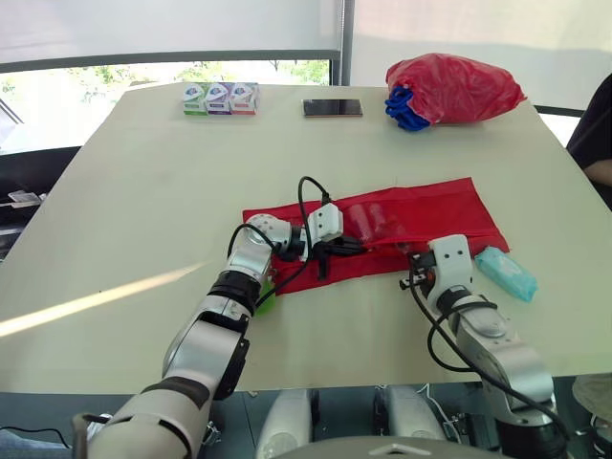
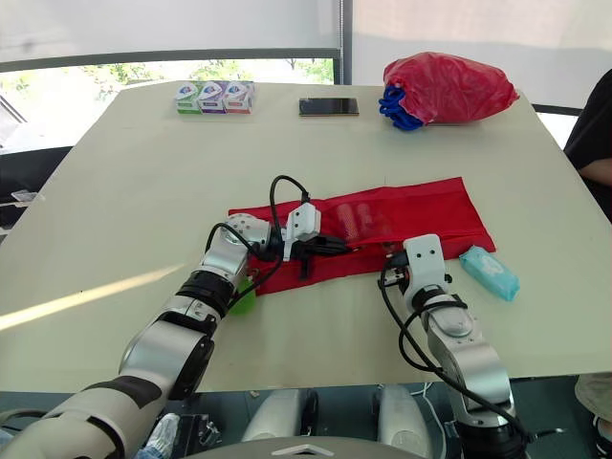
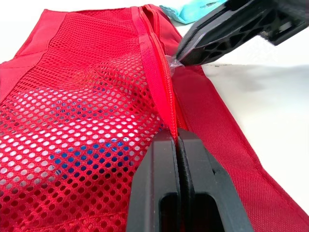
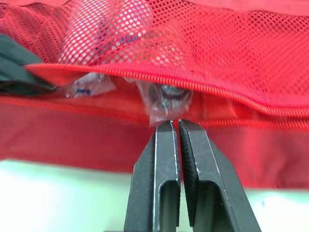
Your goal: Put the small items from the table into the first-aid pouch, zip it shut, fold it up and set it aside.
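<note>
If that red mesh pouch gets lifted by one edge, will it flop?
Probably flop: the red pouch is thin fabric and mesh lying flat and wrinkled, so it should sag. Likely light, though items under the mesh may slide. The left claw pinches its zip edge, which would rise first.

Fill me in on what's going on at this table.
The robot is packing the red first-aid pouch, which lies flat and unzipped on the table. Its left pincer is shut on the pouch's zipper edge, holding the opening. The right pincer pinches a clear packet at the mouth of the opening, only partly inside. A blue wipes pack lies on the table beside the pouch, not yet packed.
</note>
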`<state>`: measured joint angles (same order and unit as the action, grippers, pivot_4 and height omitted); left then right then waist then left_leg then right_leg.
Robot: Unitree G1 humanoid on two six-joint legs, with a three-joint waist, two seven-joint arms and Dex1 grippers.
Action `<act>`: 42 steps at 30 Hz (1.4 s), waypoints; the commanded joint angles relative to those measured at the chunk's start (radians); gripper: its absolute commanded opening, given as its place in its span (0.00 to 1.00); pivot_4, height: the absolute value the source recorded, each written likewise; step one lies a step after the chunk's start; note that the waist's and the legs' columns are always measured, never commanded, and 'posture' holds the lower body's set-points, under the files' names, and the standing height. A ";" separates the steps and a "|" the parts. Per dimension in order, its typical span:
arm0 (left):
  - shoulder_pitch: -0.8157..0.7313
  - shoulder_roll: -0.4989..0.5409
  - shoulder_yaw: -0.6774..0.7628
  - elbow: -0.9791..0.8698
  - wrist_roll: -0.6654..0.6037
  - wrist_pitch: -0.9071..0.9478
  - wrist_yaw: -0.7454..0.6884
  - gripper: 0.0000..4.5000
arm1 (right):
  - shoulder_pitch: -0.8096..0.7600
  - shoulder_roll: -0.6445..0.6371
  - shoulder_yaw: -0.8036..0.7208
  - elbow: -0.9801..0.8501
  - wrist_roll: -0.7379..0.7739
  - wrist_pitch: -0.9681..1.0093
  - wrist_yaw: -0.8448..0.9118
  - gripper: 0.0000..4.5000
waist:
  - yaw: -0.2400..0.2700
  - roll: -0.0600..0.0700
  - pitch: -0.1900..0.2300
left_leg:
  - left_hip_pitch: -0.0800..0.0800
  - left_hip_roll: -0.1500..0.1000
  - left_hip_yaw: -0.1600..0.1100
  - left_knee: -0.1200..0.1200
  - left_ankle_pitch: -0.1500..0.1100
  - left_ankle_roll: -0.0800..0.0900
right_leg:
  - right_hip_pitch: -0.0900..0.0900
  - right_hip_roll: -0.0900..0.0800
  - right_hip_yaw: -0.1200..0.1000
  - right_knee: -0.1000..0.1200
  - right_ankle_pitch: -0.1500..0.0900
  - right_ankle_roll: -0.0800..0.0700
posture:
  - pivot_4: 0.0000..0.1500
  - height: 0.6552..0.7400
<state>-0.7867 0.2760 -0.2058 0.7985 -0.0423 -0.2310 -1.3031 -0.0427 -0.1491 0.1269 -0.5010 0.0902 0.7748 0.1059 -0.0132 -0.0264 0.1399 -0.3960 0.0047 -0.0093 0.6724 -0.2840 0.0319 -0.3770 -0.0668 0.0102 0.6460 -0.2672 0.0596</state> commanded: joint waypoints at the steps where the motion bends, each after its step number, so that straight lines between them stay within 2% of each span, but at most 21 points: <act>1: -0.015 -0.001 -0.005 -0.013 -0.004 -0.010 -0.009 0.00 | -0.050 0.010 -0.003 0.037 -0.007 -0.046 0.002 0.03 | -0.001 0.000 0.000 | 0.000 0.000 0.000 0.000 0.000 0.000 | 0.000 0.000 0.000 0.000 0.000 0.000 | 1.00 1.00; 11: -0.021 0.004 -0.002 -0.011 -0.004 -0.009 -0.008 0.00 | -0.191 0.076 0.012 0.255 -0.035 -0.198 -0.017 0.03 | -0.002 0.000 0.000 | 0.000 0.000 0.000 0.000 0.000 0.000 | 0.000 0.000 0.000 0.000 0.000 0.000 | 1.00 1.00; 15: -0.021 0.001 -0.004 -0.016 -0.004 -0.006 -0.008 0.00 | -0.191 0.086 -0.003 0.288 -0.043 -0.260 -0.019 0.03 | -0.002 0.000 0.000 | 0.000 0.000 0.000 0.000 0.001 -0.002 | 0.000 0.000 0.000 0.000 0.000 0.000 | 1.00 1.00; 18: -0.019 0.005 -0.004 -0.015 -0.003 -0.007 -0.009 0.00 | -0.126 0.062 0.004 0.208 -0.013 -0.278 0.035 0.03 | 0.000 0.000 0.000 | 0.000 0.000 0.000 0.000 0.001 -0.002 | 0.000 0.000 0.000 0.000 0.000 0.000 | 1.00 1.00; 24: -0.039 0.024 0.000 0.029 0.009 -0.027 -0.006 0.00 | 0.083 -0.071 -0.012 -0.076 0.078 -0.295 0.196 0.03 | -0.002 0.000 0.000 | 0.000 0.000 0.000 0.000 0.000 0.000 | 0.000 0.000 0.000 0.000 0.000 0.000 | 1.00 1.00; 28: -0.073 0.065 0.009 0.100 0.025 -0.054 -0.011 0.00 | 0.239 -0.152 -0.153 -0.226 0.136 -0.321 0.249 0.03 | 0.000 0.000 0.000 | 0.000 0.001 0.000 0.000 0.000 0.000 | 0.000 0.001 0.000 0.000 0.000 0.000 | 1.00 1.00; 35: -0.143 0.137 0.020 0.258 0.060 -0.133 0.012 0.00 | 0.508 -0.234 -0.458 -0.351 0.403 -0.390 0.433 0.03 | -0.002 -0.001 0.000 | 0.002 0.002 0.001 -0.001 0.000 0.000 | 0.001 0.002 0.001 0.000 0.000 0.000 | 1.00 1.00; 36: -0.154 0.148 0.020 0.277 0.066 -0.142 0.015 0.00 | 0.552 -0.243 -0.512 -0.358 0.451 -0.402 0.470 0.15 | 0.001 0.000 0.000 | 0.002 0.002 0.000 0.000 0.000 0.000 | 0.001 0.002 0.001 0.000 0.000 0.000 | 1.00 1.00; 37: -0.164 0.159 0.020 0.295 0.074 -0.154 0.017 0.00 | 0.598 -0.253 -0.565 -0.364 0.503 -0.412 0.507 0.20 | 0.002 -0.002 0.000 | 0.002 0.002 0.000 -0.001 0.000 0.000 | 0.001 0.002 0.001 0.000 0.000 0.000 | 1.00 1.00; 42: -0.191 0.205 0.025 0.349 0.087 -0.181 0.006 0.00 | 0.764 -0.287 -0.725 -0.365 0.630 -0.460 0.624 0.72 | -0.002 -0.002 -0.001 | 0.002 0.002 0.001 -0.001 0.000 0.000 | 0.001 0.002 0.001 -0.001 0.000 0.000 | 1.00 1.00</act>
<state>-0.9627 0.4571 -0.1972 1.1261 0.0364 -0.3943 -1.3011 0.7063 -0.4268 -0.5433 -0.8273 0.6676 0.3492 0.6927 -0.0148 -0.0287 0.1393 -0.3938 0.0072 -0.0083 0.6710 -0.2843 0.0323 -0.3755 -0.0645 0.0117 0.6455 -0.2672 0.0597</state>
